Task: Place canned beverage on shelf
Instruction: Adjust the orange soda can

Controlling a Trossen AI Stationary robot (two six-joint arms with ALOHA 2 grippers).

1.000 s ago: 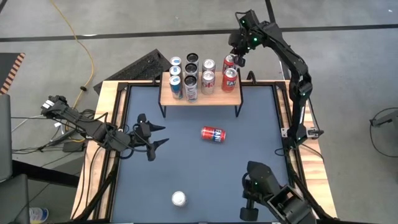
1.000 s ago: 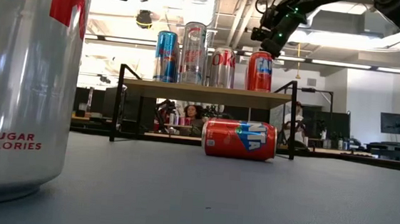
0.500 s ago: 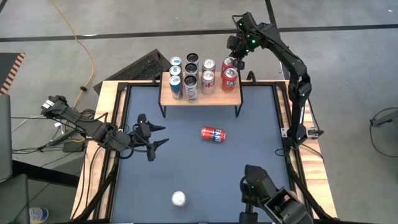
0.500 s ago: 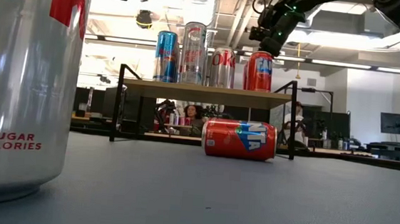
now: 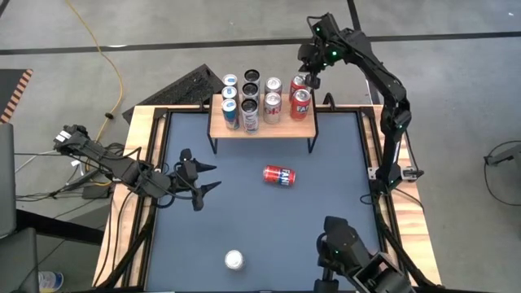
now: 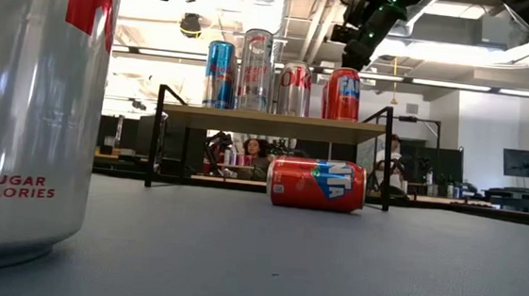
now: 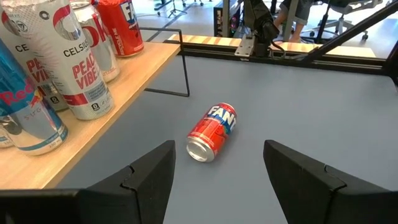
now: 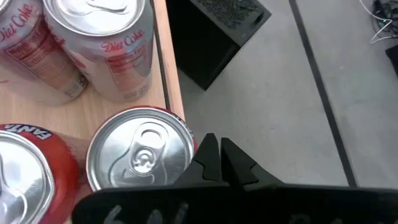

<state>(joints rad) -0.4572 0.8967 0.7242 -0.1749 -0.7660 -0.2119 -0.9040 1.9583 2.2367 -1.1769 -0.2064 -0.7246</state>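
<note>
Above the shelf's [image 5: 262,128] back corner, right hand [image 5: 312,72] clenched, empty; left hand [image 5: 201,181] w/ fingers apart should straddle fallen Fanta can [image 5: 278,175] squarely.

Glossy metal cans [image 5: 262,99] on the shelf's [image 5: 262,128] light matt wood, table [image 5: 260,228] matt grey

Cans [image 5: 262,99] are standing in rows on the shelf [image 5: 262,127] at the worktop's [image 5: 342,163] far edge; one can [image 5: 278,175] is lying before it.
</note>
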